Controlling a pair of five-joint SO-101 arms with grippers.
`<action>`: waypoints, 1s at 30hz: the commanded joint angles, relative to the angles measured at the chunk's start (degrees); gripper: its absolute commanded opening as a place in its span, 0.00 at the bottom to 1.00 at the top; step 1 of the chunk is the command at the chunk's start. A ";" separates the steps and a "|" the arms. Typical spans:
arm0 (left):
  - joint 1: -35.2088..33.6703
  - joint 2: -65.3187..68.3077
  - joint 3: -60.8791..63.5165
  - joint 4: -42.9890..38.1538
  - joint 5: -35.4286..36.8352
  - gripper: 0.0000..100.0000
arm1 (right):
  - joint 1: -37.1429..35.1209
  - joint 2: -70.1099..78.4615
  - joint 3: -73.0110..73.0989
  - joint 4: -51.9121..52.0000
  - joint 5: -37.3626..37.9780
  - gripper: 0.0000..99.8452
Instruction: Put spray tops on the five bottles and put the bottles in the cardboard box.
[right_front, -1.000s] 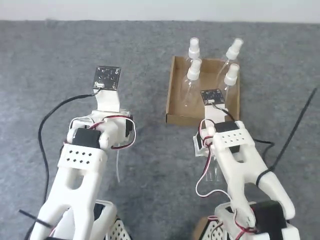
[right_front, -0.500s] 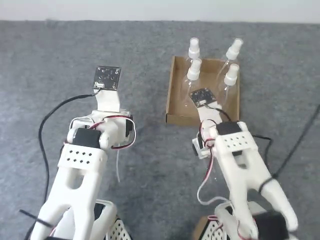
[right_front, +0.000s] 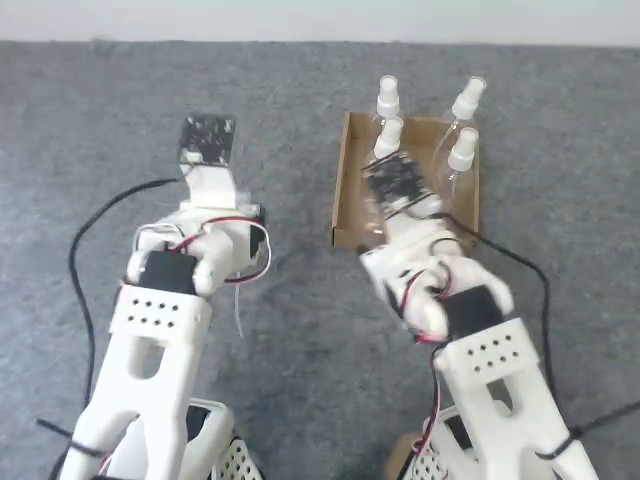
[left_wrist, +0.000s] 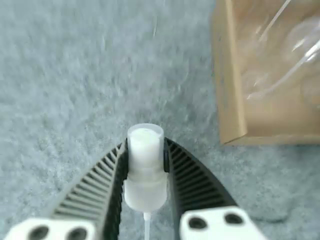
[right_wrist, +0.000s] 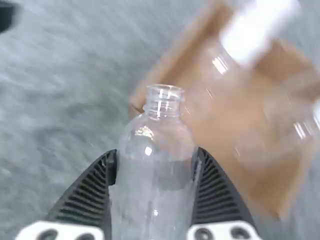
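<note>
My left gripper (left_wrist: 145, 146) is shut on a white spray top (left_wrist: 145, 172), whose thin dip tube (left_wrist: 147, 225) hangs down; it hovers over grey carpet left of the cardboard box (left_wrist: 231, 85). My right gripper (right_wrist: 152, 156) is shut on a clear bottle (right_wrist: 156, 150) with an open neck, held upright near the box's (right_wrist: 235, 130) front left corner. In the high view the left arm (right_front: 190, 270) sits left of the box (right_front: 341, 185), and the right arm (right_front: 440, 290) leans over its near edge. Several capped bottles (right_front: 387, 100) stand in the box.
Grey carpet (right_front: 120, 110) covers the table, with open room left of the box and behind it. A black cable (right_front: 85, 240) loops beside the left arm. A pale wall strip (right_front: 300, 20) runs along the far edge.
The right arm has closed its gripper on the open bottle and lifted it towards the box's near left corner. The left arm has shifted slightly forward and up with the spray top.
</note>
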 joint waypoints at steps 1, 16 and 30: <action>-1.93 -8.00 -9.98 4.92 0.44 0.01 | -6.20 -2.15 2.11 -10.59 0.35 0.01; -6.15 -36.66 1.54 -11.78 14.68 0.01 | -13.58 -2.42 23.12 -40.40 0.18 0.01; -4.22 -42.55 10.51 -15.03 16.09 0.01 | -20.44 -2.95 25.76 -41.01 0.70 0.01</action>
